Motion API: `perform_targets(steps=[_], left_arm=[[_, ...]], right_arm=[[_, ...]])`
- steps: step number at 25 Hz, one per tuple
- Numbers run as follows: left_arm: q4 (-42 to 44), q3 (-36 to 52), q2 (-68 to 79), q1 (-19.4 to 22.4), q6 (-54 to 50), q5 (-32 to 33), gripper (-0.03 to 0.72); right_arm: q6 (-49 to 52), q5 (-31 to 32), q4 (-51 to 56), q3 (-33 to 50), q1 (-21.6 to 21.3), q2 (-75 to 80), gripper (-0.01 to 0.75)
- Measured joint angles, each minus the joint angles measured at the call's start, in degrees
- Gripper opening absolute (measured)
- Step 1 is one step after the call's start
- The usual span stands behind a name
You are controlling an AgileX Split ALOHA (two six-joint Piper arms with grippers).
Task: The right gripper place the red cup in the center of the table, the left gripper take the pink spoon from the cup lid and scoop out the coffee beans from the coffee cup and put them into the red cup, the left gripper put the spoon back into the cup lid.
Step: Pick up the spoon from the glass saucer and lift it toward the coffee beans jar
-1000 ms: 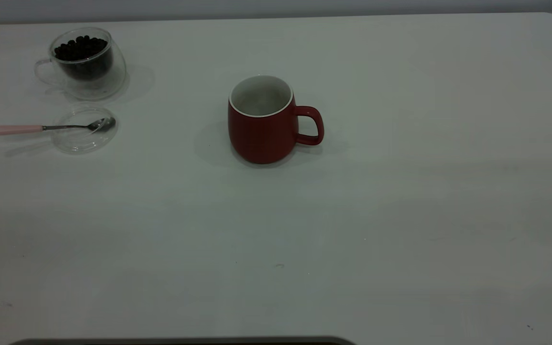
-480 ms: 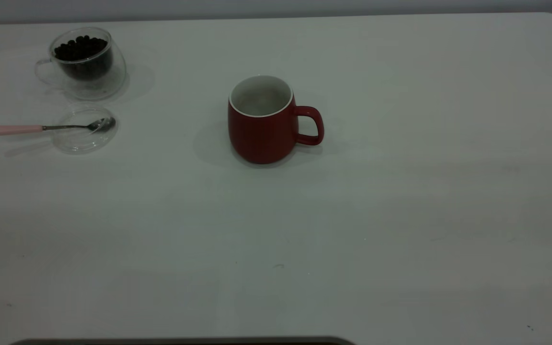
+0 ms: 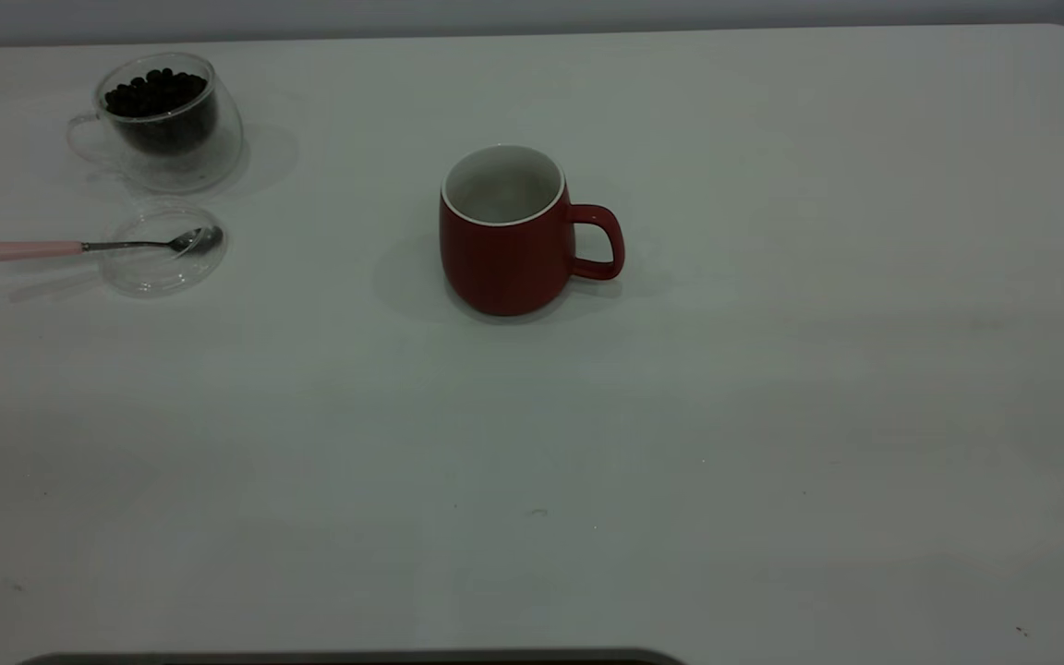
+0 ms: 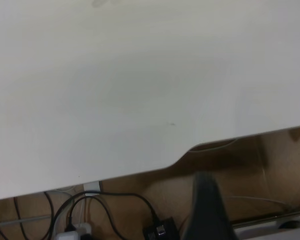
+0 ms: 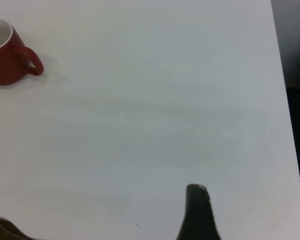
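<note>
1. I cannot tell from these views whether my left gripper is released or clenched. Only a dark part of it shows, and it holds nothing that I can see.
2. My left gripper hangs past the edge of the table, with bare white tabletop stretching away ahead of it. Black cables lie below it, near a brown floor.
3. My right gripper is in the same case: one dark part shows, and I cannot tell whether the jaws are parted or closed.
4. My right gripper sits above the white tabletop, near one of its edges.
5. The red cup stands upright near the middle of the table, well apart from my right gripper. Its loop handle is turned toward that gripper's side.
6. The coffee cup stands upright on the left arm's side of the table, at the far edge, with the coffee beans heaped inside it.
7. The cup lid lies flat just beside the coffee cup.
8. The pink spoon rests with its metal bowl in the cup lid, and its pink handle reaches out over the rim, pointing away from the red cup.
9. The spoon, lid and coffee cup do not appear in my left wrist view, so I cannot place them relative to those jaws.
</note>
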Motion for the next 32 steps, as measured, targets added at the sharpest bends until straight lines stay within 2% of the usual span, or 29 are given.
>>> perform_targets(steps=[11, 19, 23, 28, 32], left_arm=[[-0.1, -0.9, 0.7, 0.0, -1.3, -0.6, 0.575], [0.0, -16.6, 21.4, 0.0, -2.4, -2.0, 0.575], [-0.6, -21.8, 34.4, 0.0, -1.5, -8.2, 0.575], [-7.9, -22.4, 47.4, 0.0, -1.2, -18.1, 0.576], [-12.0, -22.4, 56.1, 0.1, -0.9, -22.8, 0.630]], right_arm=[[0.0, 0.0, 0.0, 0.0, 0.0, 0.0, 0.591], [0.0, 0.1, 0.0, 0.0, 0.0, 0.0, 0.591], [0.0, 0.1, 0.0, 0.0, 0.0, 0.0, 0.591], [0.0, 0.1, 0.0, 0.0, 0.0, 0.0, 0.591], [0.0, 0.1, 0.0, 0.0, 0.0, 0.0, 0.591]])
